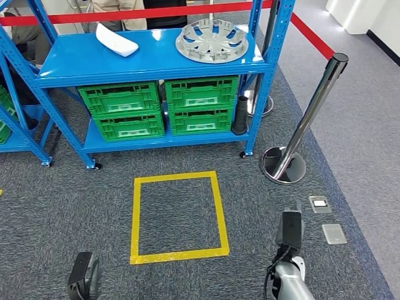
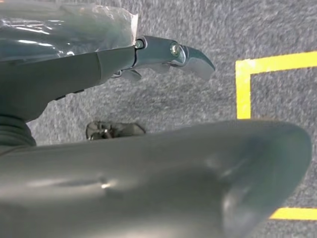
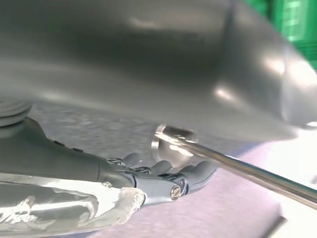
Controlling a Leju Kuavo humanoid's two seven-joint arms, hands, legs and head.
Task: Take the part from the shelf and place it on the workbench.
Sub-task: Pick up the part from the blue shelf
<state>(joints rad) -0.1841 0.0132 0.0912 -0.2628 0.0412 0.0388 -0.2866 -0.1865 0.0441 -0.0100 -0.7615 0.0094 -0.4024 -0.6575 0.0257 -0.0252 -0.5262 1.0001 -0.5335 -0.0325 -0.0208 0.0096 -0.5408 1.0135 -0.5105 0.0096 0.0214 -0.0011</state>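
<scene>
A white curved part [image 1: 116, 39] lies on the blue shelf's [image 1: 70, 70] top board at the left. On the right of the same board lies a round grey wheel cover [image 1: 212, 40]. Both of my hands hang low over the grey carpet, well short of the shelf. My left hand [image 1: 84, 276] is beside the yellow square's near left corner, and in the left wrist view its fingers [image 2: 176, 53] stretch out straight with nothing in them. My right hand [image 1: 289, 229] hangs to the right of the square, and its fingers [image 3: 168, 186] are likewise spread and hold nothing.
Green crates [image 1: 162, 106] fill the lower shelf, with a black ribbed tube [image 1: 240, 115] beside them. A yellow taped square [image 1: 178, 215] marks the carpet in front. A chrome stanchion [image 1: 302, 128] with red belt stands at the right, floor sockets [image 1: 327, 219] nearby. People stand behind the shelf.
</scene>
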